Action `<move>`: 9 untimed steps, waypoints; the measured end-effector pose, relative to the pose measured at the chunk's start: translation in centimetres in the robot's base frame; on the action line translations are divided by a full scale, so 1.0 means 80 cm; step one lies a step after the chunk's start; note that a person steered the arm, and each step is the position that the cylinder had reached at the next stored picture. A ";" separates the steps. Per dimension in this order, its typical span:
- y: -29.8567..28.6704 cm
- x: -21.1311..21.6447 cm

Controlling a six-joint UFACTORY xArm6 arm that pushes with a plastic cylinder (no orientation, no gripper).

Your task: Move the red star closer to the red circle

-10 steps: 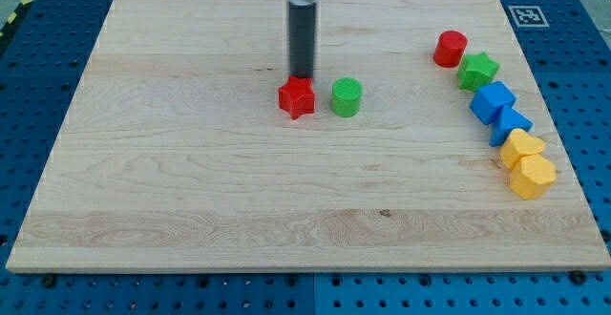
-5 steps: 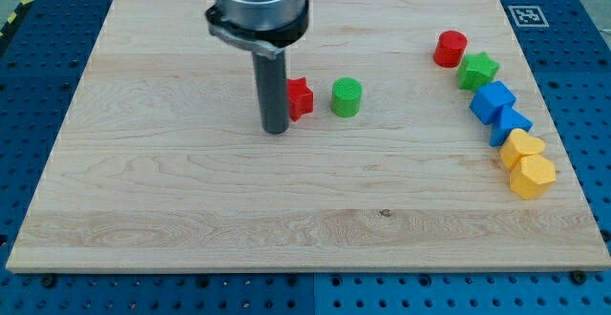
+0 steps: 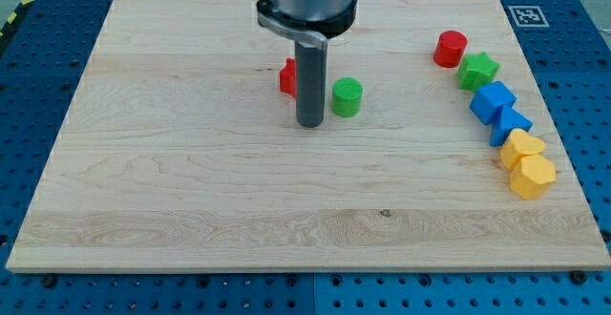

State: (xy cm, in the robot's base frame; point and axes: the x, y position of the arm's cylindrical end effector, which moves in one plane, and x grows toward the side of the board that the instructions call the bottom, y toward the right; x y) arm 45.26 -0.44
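The red star (image 3: 287, 76) lies near the board's upper middle, mostly hidden behind my rod. My tip (image 3: 308, 124) rests on the board just below and right of the star, close to the left side of the green circle (image 3: 347, 96). The red circle (image 3: 451, 48) sits at the view's upper right, far from the star.
A curved row of blocks runs down the view's right: a green star (image 3: 478, 70), two blue blocks (image 3: 493, 100) (image 3: 512, 124) and two yellow blocks (image 3: 522, 146) (image 3: 532, 176). A fiducial marker (image 3: 524, 15) sits at the board's top right corner.
My tip moved from above the star to its lower left, then right to below it. The red star shifted up and slightly left.
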 end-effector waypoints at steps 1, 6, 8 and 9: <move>-0.022 -0.019; -0.015 -0.092; -0.015 -0.158; -0.014 -0.198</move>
State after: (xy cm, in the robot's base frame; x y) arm 29.42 -1.59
